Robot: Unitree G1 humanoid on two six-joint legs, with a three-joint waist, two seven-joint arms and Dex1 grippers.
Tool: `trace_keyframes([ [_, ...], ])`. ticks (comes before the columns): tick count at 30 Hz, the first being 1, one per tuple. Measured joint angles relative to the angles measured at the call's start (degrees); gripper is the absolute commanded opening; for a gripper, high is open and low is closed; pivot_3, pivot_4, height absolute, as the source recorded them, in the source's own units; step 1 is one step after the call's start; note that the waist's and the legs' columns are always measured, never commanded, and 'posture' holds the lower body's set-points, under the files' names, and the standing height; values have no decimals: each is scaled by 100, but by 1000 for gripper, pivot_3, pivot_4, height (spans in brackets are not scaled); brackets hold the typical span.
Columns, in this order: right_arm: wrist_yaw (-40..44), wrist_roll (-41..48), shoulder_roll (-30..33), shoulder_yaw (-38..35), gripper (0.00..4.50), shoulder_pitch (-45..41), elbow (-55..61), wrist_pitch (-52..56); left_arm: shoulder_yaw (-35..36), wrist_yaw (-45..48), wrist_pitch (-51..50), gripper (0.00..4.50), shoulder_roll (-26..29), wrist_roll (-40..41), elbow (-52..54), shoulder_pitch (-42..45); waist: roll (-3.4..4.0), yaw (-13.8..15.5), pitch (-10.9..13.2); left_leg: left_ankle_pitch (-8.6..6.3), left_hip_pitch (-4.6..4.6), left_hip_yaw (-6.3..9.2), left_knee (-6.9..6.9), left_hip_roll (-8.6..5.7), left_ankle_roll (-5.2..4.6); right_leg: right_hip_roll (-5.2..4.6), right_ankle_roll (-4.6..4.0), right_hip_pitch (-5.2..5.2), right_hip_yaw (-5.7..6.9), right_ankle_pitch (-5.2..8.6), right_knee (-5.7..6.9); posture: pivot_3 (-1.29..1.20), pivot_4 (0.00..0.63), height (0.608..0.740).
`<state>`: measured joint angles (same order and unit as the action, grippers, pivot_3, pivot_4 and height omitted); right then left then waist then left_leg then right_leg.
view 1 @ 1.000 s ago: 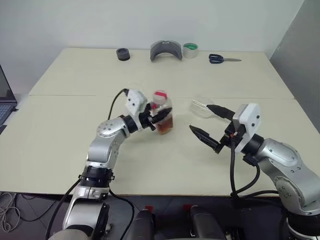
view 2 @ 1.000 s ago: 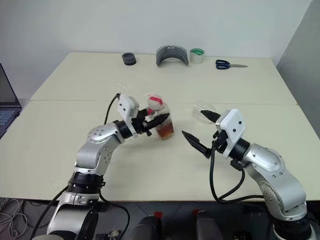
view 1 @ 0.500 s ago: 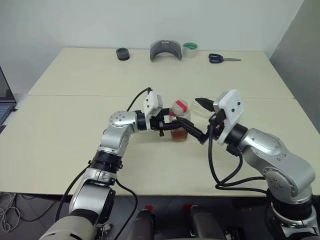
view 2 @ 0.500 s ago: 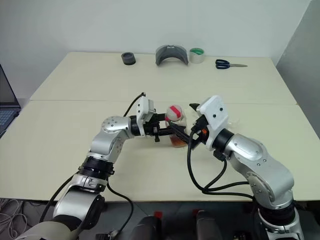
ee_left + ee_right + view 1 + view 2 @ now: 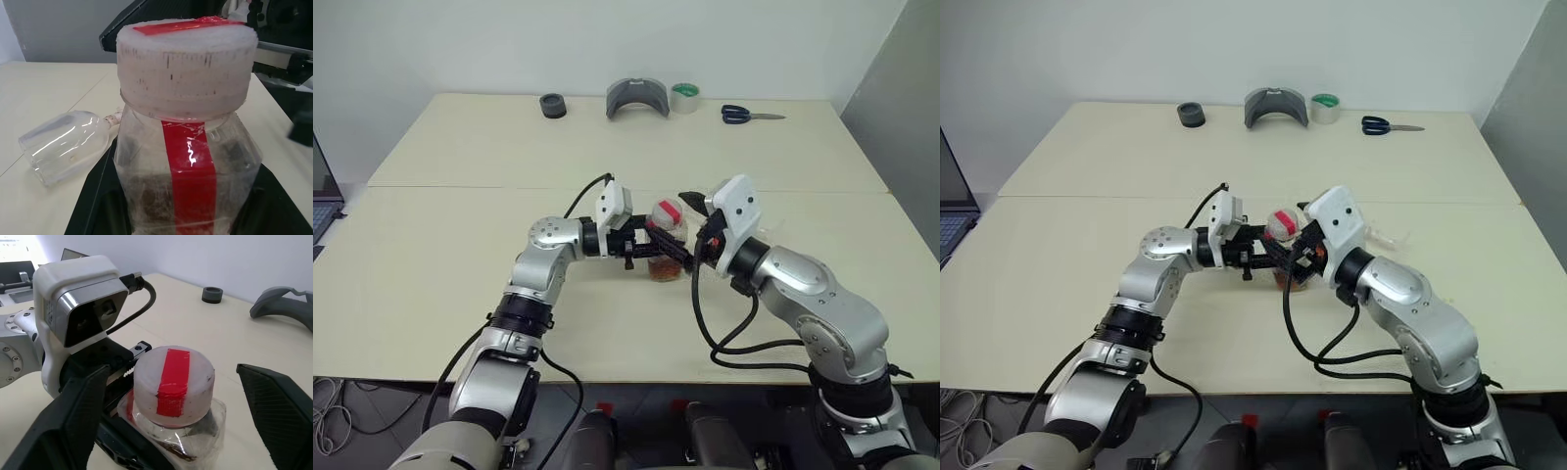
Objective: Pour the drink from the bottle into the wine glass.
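Step in hand: cap removal, judged from the layout. The left end effector (image 5: 644,247) is clamped on the body of the bottle (image 5: 666,257), holding it upright near the middle of the worktop (image 5: 460,176). The right end effector (image 5: 181,396) stands open, one finger on each side of the cap (image 5: 173,384), not yet gripping it. The next move calls for closing on the cap and twisting while the left grip holds firm.

The wine glass (image 5: 66,144) lies on its side just beyond the bottle; it will likely need righting before any pour.

Count: one bottle, one wine glass, two end effectors. Along the far edge: one black puck-shaped item (image 5: 554,105), one grey curved part (image 5: 638,99), one tape roll (image 5: 685,97), one pair of scissors (image 5: 749,115).
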<state>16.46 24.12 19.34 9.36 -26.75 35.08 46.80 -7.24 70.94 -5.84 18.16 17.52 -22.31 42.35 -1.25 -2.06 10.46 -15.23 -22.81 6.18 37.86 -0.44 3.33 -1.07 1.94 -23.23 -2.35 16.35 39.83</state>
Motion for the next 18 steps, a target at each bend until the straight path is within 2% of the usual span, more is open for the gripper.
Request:
trace_keyframes([
  [1, 12, -14, -24, 0, 3594, 0, 0, -21, 0, 1, 0, 1831, 9, 0, 0, 0, 0, 0, 0, 0, 0, 1, 0, 0, 0, 0, 0, 0, 0, 0, 0, 0, 150, 740],
  [4, 58, -34, -57, 1, 2859, 0, 0, -34, 0, 5, 0, 1831, 17, -2, 0, 0, 0, 0, 0, 0, 0, 0, 0, 0, 0, 0, 0, 0, 0, 0, 0, 0, 150, 740],
  [7, 101, -61, -43, 12, 1879, -1, 0, -35, -4, 16, 0, 1831, 20, -5, 0, -1, 0, 0, 0, 0, 0, 1, 0, 0, 0, 0, 0, 0, 1, 0, 0, 0, 150, 740],
  [10, 143, -107, -1, 42, 1842, -3, -3, -67, -6, 18, 6, 1824, 20, -13, 0, -5, 0, 0, 0, 0, 0, 1, 0, 0, 0, 0, 0, 0, 1, 0, 0, 0, 150, 740],
  [13, 554, -131, 331, 86, 1842, -125, -154, -264, -9, 72, 13, 1823, 24, -14, 0, -12, 1, 0, 1, 0, 0, -1, 1, -2, 0, 0, 0, 0, 1, 0, -2, 0, 150, 740],
  [18, 2366, 16, 1302, 109, 1842, -632, -1016, -1123, -111, 302, 32, 1821, 50, -14, 27, -10, 1, -5, 2, -1, 0, -1, 0, 0, -1, 2, 0, 1, 3, 0, -4, 0, 150, 740],
])
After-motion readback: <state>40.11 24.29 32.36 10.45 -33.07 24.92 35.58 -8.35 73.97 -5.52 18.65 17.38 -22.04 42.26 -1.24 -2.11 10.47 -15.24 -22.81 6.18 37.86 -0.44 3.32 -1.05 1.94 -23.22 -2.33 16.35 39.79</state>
